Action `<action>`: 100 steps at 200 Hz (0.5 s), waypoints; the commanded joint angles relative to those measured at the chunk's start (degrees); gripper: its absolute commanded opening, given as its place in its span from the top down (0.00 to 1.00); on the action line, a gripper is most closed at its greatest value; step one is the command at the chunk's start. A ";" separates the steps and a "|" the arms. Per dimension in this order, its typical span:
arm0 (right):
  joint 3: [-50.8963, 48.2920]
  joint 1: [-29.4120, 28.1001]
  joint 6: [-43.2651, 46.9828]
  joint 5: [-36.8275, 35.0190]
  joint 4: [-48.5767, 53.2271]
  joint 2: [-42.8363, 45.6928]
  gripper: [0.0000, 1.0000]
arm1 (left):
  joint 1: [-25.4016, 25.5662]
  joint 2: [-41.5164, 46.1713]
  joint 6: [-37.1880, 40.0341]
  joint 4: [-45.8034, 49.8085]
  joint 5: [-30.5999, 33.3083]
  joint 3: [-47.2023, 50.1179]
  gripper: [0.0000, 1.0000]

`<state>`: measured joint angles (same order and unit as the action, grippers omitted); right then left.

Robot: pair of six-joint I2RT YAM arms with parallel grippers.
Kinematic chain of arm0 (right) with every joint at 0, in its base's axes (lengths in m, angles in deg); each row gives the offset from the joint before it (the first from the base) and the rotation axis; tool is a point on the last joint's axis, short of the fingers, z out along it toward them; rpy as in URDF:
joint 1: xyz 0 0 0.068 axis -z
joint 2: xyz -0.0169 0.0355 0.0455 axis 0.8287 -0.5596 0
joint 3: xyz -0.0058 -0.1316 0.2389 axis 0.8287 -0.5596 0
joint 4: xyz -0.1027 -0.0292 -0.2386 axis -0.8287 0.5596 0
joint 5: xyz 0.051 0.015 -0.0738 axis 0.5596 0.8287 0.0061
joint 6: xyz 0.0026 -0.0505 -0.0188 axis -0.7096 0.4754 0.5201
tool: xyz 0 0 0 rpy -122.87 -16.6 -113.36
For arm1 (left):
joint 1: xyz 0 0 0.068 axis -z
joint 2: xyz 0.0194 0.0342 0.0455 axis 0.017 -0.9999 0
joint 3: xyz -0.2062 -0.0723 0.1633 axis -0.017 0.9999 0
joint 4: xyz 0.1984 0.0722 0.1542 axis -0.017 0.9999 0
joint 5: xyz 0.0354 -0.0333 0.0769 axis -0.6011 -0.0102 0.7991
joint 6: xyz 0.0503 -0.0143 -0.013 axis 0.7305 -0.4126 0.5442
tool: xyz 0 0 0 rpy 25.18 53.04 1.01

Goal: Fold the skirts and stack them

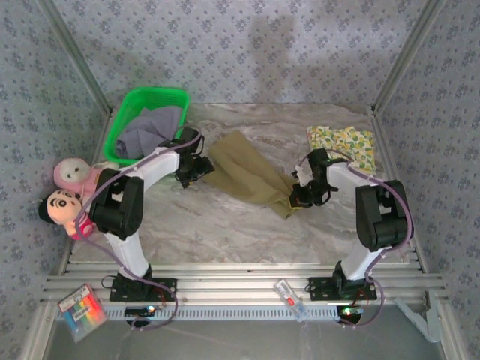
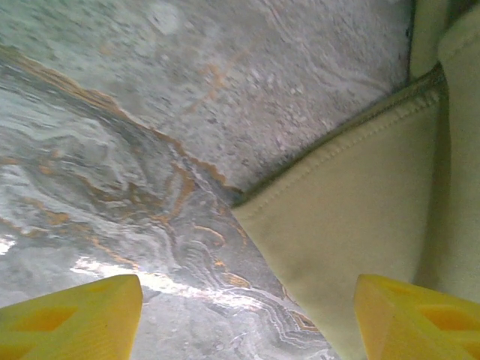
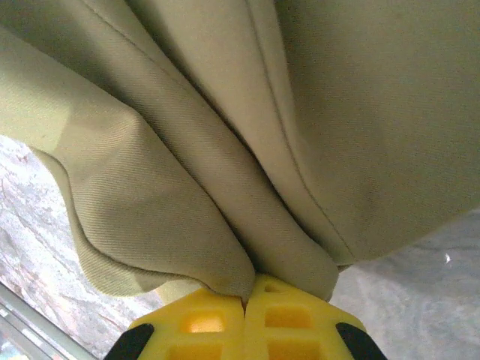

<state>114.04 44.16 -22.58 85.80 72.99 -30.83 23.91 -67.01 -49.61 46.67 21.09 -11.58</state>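
Note:
The plain olive-khaki skirt (image 1: 244, 176) lies spread on the marble table (image 1: 225, 225), between the two arms. My right gripper (image 1: 300, 196) is shut on its bunched near-right end; in the right wrist view the folds (image 3: 225, 112) run into the closed yellow fingertips (image 3: 251, 289). My left gripper (image 1: 193, 166) stands open low over the skirt's left corner. That hemmed corner (image 2: 360, 217) lies flat, reaching toward the right finger (image 2: 420, 315). A folded yellow-green floral skirt (image 1: 343, 144) lies at the back right. A lavender-grey skirt (image 1: 146, 133) sits in the basket.
The green plastic basket (image 1: 150, 120) stands at the back left, close behind my left arm. Two plush dolls (image 1: 67, 191) lie at the table's left edge. Papered walls close in the back and sides. Small packets (image 1: 81, 309) rest on the front rail.

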 commanded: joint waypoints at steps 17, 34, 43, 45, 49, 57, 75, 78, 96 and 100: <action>2.89 -1.71 -1.06 -3.07 2.94 -0.19 1.00 | 0.97 -2.73 -3.96 -2.41 -4.60 0.45 0.31; 3.12 -1.79 -0.88 -3.49 2.80 -0.55 1.00 | 0.97 -4.09 -4.99 -4.24 -5.01 -0.25 0.37; 3.03 -1.85 -0.97 -3.50 2.46 -0.58 1.00 | 0.96 -5.23 -5.00 -4.14 -4.80 -1.59 0.39; 2.99 -1.88 -0.97 -3.50 2.44 -0.56 1.00 | 0.92 -5.49 -4.93 -4.06 -4.73 -1.94 0.40; 2.99 -1.90 -1.05 -3.49 2.25 -0.65 1.00 | 0.92 -5.94 -4.79 -3.97 -4.45 -2.57 0.41; 2.93 -2.03 -1.15 -3.49 1.99 -0.56 1.00 | 1.03 -6.93 -4.44 -3.62 -3.98 -3.69 0.43; 2.53 -2.33 -1.32 -3.41 1.28 -0.39 1.00 | 1.12 -8.68 -3.28 -1.38 -1.68 -6.09 0.48; 2.51 -2.40 -1.37 -3.41 1.29 -0.41 1.00 | 1.21 -8.87 -3.05 -0.74 -1.13 -6.34 0.49; 2.20 -2.47 -1.23 -3.42 0.96 -0.48 1.00 | 1.23 -9.29 -2.48 1.65 2.41 -6.70 0.49; 2.16 -2.49 -1.23 -3.42 0.86 -0.42 1.00 | 1.19 -9.29 -2.45 1.66 2.96 -6.41 0.49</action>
<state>115.85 42.04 -23.19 83.22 73.67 -30.86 25.00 -75.49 -53.10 45.56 18.97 -16.33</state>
